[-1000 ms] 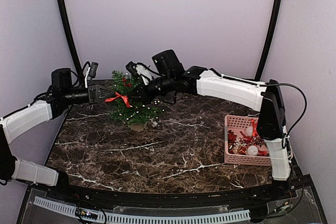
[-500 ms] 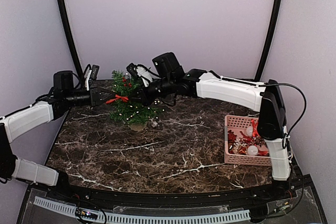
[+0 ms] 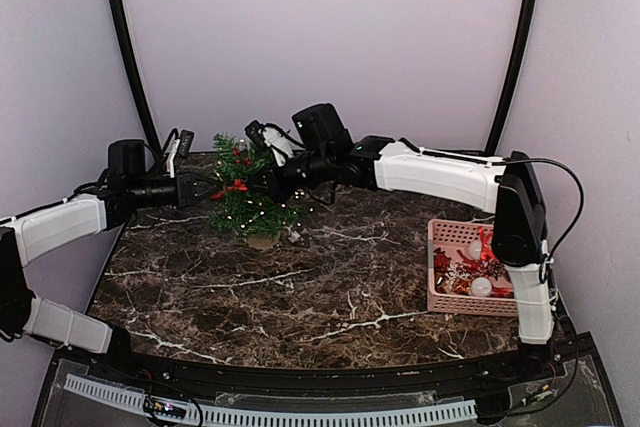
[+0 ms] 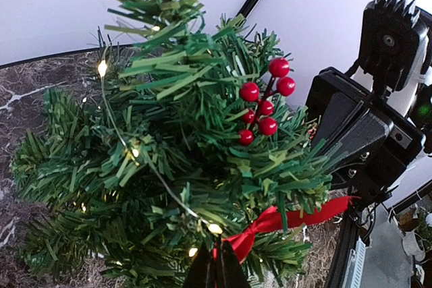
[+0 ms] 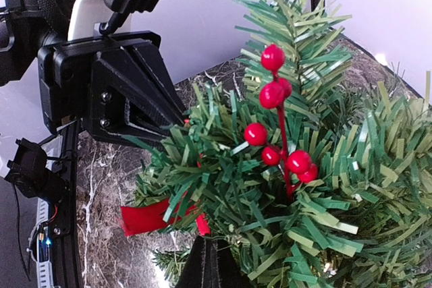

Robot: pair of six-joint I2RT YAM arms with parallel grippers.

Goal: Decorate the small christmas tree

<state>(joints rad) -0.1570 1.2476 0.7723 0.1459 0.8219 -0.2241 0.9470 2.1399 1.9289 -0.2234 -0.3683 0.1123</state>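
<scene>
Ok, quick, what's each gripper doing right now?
Left gripper: closed, seemingly pinching the red ribbon.
Right gripper: closed in the tree; hold unclear.

The small christmas tree is showing dark green needles, paling to lighter green at the tips. Its berries are shining glossy red, and a ribbon is running bright red through the lower branches. Tiny lights are glowing warm yellow-white. The bench is showing blackish-brown marble veined with white. The basket is showing pink. The left gripper and right gripper are showing black.
</scene>
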